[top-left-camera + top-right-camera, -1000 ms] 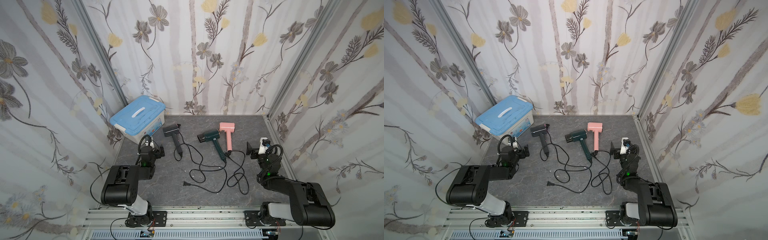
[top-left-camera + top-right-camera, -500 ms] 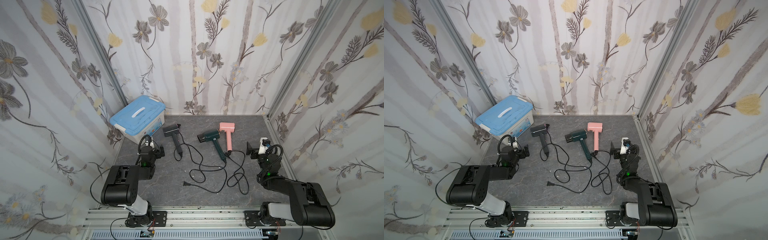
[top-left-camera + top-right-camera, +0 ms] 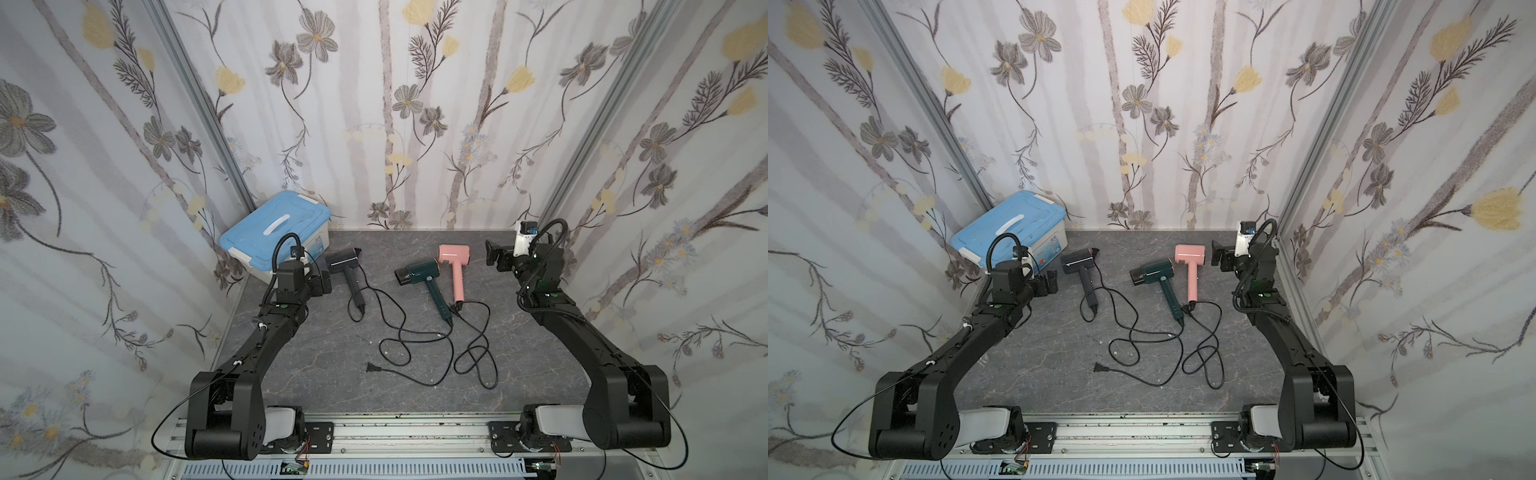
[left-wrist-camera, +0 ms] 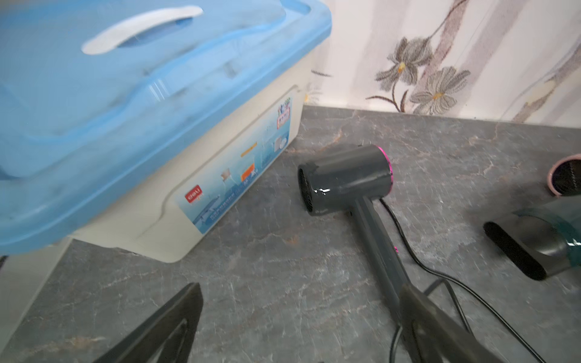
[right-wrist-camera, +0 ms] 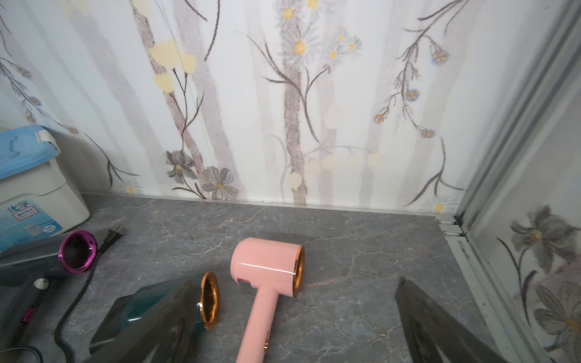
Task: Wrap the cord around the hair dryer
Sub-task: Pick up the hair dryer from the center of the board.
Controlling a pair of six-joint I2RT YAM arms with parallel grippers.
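Top views both show a plug (image 3: 371, 367) lying nearest the arm bases on the grey surface (image 3: 291, 374), with black cords (image 3: 419, 331) trailing loose in tangled loops beyond it. Farther on, three hair dryers lie flat: a grey dryer (image 3: 343, 262) toward the left, a dark green dryer (image 3: 419, 272) in the middle, a pink dryer (image 3: 455, 257) just beside it. Near the grey dryer's head the left tool (image 3: 322, 282) hovers, fingers spread, gripping nothing; near the pink dryer the right tool (image 3: 496, 255) hangs, likewise spread and empty. Farthest back, a blue-lidded box (image 3: 274, 232) sits in the left corner
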